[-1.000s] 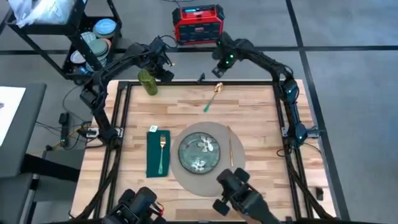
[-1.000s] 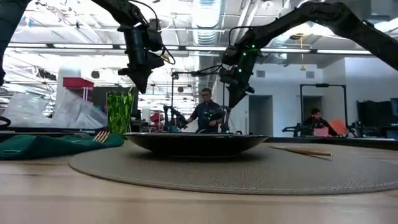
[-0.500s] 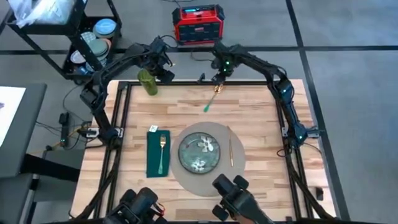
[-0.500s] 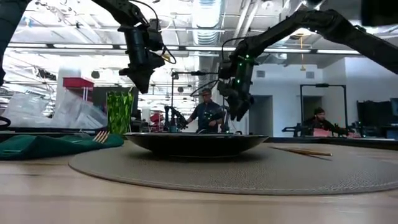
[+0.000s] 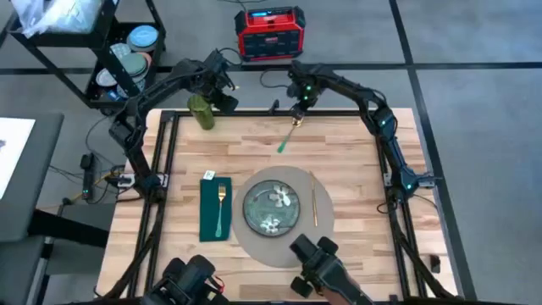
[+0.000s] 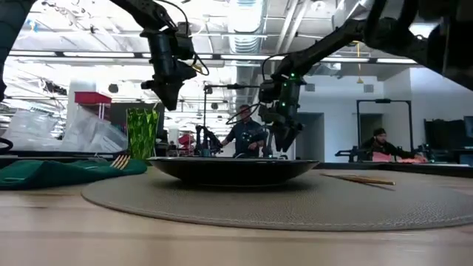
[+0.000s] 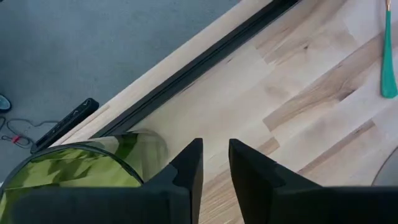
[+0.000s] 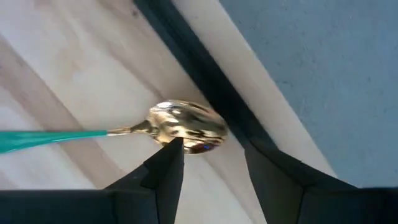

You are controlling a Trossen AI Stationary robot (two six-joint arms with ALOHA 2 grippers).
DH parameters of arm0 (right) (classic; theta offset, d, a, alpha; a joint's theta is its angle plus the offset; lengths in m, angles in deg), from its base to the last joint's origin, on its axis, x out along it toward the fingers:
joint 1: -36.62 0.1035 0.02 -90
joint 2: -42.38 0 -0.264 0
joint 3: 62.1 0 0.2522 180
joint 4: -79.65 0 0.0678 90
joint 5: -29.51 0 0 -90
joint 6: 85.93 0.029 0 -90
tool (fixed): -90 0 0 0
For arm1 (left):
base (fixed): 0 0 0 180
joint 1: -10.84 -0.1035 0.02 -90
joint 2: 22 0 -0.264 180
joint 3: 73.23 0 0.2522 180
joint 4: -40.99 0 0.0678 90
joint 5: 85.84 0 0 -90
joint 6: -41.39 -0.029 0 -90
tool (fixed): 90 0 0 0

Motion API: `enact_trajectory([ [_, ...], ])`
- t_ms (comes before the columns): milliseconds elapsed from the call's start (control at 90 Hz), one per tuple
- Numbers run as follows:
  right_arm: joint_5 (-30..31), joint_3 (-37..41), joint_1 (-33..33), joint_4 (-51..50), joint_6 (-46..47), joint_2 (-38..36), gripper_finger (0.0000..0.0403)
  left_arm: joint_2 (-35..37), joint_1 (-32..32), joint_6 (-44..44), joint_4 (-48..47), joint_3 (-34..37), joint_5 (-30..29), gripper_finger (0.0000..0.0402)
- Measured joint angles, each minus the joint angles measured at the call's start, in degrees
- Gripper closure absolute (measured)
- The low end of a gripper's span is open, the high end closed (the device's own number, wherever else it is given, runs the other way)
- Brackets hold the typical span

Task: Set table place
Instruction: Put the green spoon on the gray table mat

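A place setting is laid out on the table (image 5: 254,152), whose light wood is framed by a black rail: the round grey-beige placemat (image 5: 298,239) lies toward the near edge, a green patterned plate (image 5: 271,208) is centred on it, a thin gold utensil (image 5: 313,200) is set on the mat just right of the plate, and a fork (image 5: 221,203) rests on a folded green napkin (image 5: 208,222) to the left, apart from the mat. One piece is judged missing from the setting: a spoon (image 5: 288,132) with a gold bowl and teal handle lies near the far rail, well apart from the mat. The right gripper (image 5: 296,113) is held directly over that bowl, its fingers (image 8: 166,171) parted with nothing between them, apparently lined up so the spoon can be pinched at the bowl end. The left gripper (image 5: 222,95) is parked at the far left corner beside a green glass (image 5: 201,111), its fingers (image 7: 188,171) spread and empty; the glass is seen just beside them, not clasped, so that arm is judged to be waiting
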Motion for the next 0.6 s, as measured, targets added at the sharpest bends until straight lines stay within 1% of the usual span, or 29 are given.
enact_trajectory([
  [144,-1.34,0.12,-0.7,-0.88,0.0,2.06,0.0243,0.0,0.02,0.01,0.04,0.0,-0.02,0.034],
  [378,-1.77,-0.17,0.41,-1.59,-1.1,3.52,0.0245,0.0,0.02,0.36,0.51,0.0,-0.15,0.034],
  [533,-1.53,-1.37,1.25,-1.35,-2.63,3.8,0.0273,0.0,0.02,0.43,2.39,0.0,-0.15,0.034],
  [600,-2.39,-1.65,1.46,-0.34,-2.83,3.91,0.0288,0.0,0.02,0.44,2.79,0.0,-0.14,0.034],
])
